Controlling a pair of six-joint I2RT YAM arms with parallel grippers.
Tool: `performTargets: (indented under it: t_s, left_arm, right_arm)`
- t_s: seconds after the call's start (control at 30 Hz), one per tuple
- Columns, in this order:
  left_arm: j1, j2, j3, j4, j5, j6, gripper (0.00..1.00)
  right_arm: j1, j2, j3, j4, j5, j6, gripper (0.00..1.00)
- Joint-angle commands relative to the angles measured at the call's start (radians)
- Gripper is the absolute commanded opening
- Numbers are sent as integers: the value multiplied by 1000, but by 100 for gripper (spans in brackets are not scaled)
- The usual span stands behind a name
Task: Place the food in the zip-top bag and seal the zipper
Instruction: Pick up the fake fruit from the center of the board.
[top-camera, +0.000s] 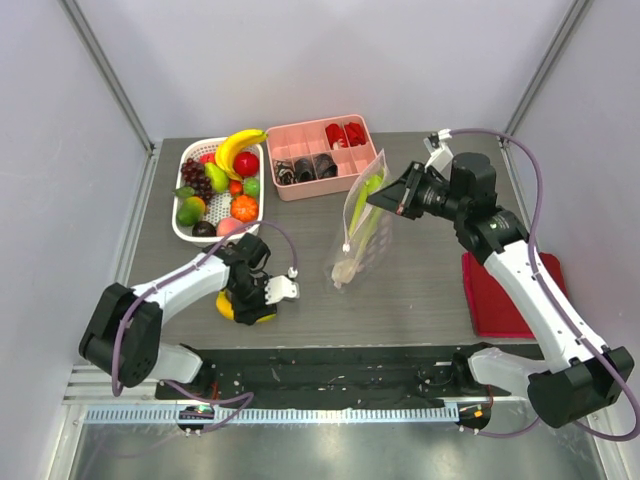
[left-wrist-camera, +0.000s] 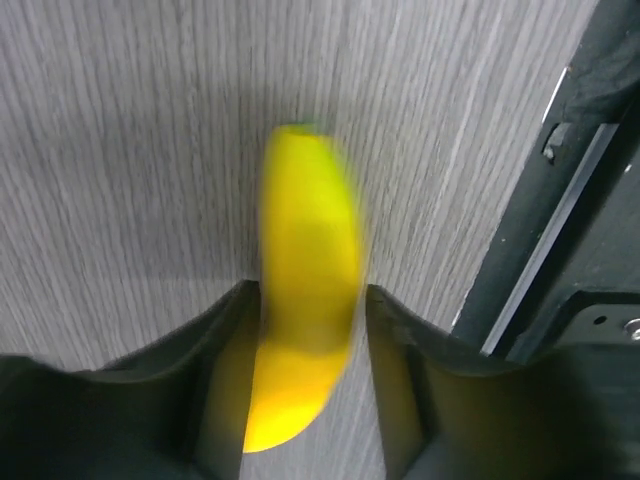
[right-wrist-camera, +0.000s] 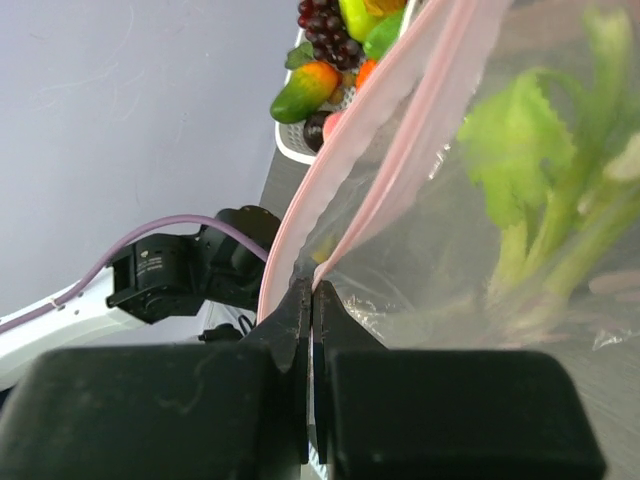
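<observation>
Bright even light, soft shadows, motion-blurred banana

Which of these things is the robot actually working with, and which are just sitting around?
Part of the job: zip-top bag, held up by the right gripper; leek inside it; yellow fruit between the fingers of the left gripper; toy produce in the white basket.
Just lying about: pink compartment tray; flat red thing at the right.

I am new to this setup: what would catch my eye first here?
The clear crinkly zip-top bag hangs mid-table from the shut right gripper, pinched at its pink zipper strip, a green-and-white toy leek inside. Near the front left, the left gripper straddles a yellow plastic banana on the grey table.
</observation>
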Motion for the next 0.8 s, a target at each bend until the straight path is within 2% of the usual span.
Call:
performTargets:
  t_s: [0.0,0.1,0.2,0.33,0.4,0.43,0.47,0.5,0.57,0.6,0.63,0.67,0.77]
  left_arm:
    - [-3,-15,56,2,49,-53,35]
    - [-1,-70,155,-72,172,-146,16]
    - [-1,-114,280,-95,284,-252,6]
    - [11,-124,531,-92,395,-500,0]
    - [20,-131,664,-6,416,-637,0]
    - [23,-134,701,56,413,-800,0]
    - [25,-137,737,118,404,-870,0]
    - [28,-141,790,264,404,-951,0]
    - [29,-134,820,423,414,-1176,0]
    - [29,-128,827,617,422,-1260,0]
    - [29,-102,834,694,431,-1327,0]
    - [29,-81,844,776,442,-1468,0]
    - [29,14,904,1018,506,-1663,0]
  right_arm:
    - [1,19,139,-78,-72,-80,1]
    - [-1,44,167,-155,-83,-135,1]
    - [-1,64,178,-183,-100,-151,1]
    - [1,74,168,-178,-101,-156,1]
    - [4,79,159,-170,-107,-151,1]
    - [5,79,158,-167,-107,-149,1]
    - [7,81,156,-160,-110,-149,1]
    - [7,82,159,-155,-112,-145,1]
    - [8,88,176,-140,-123,-131,1]
    - [10,88,191,-134,-127,-125,1]
    - [13,96,208,-130,-130,-123,1]
    - [15,108,255,-136,-136,-125,1]
    - [22,149,354,-179,-150,-158,1]
